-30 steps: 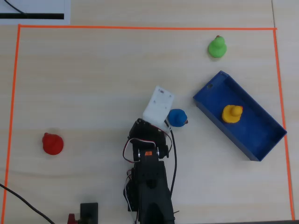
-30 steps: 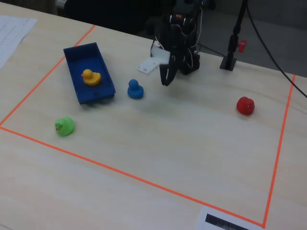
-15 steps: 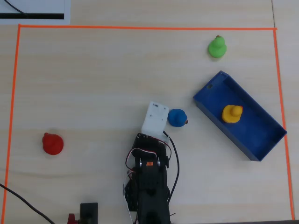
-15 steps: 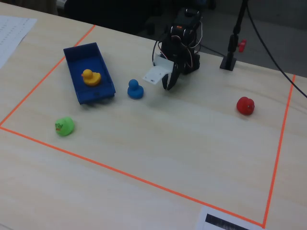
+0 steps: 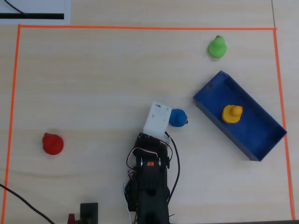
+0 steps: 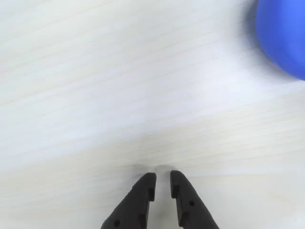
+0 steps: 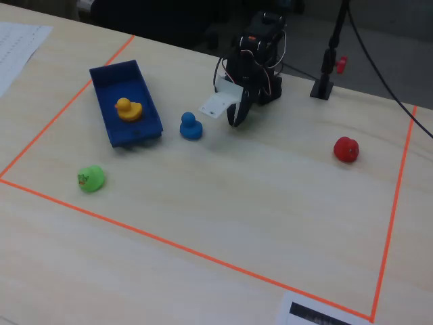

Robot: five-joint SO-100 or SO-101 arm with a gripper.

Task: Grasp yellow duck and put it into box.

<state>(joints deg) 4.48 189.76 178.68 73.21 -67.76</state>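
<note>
The yellow duck sits inside the box, roughly at the middle of its floor, upright and free of anything holding it. Judged from that alone, the placing looks done: the duck rests on the box floor with the low walls around it, which is what the task asks.

The box lies at an angle on the desk, inside the orange tape border. Just outside the box wall on the arm's side stands a blue duck, apart from the box and not touching it. A green duck stands beyond the box's far corner, near the tape line. A red duck is well apart from the box, across the desk on the other side of the arm.

The tool hangs low over bare desk just beside the blue duck, on the side away from the box. In the wrist view its two dark fingers stand nearly together with only a narrow slit between them, and nothing is held there. It being empty and clear of the box fits an arm that has no more work with the duck; the blue duck shows only as a blurred blue edge at the corner of that view.
</note>
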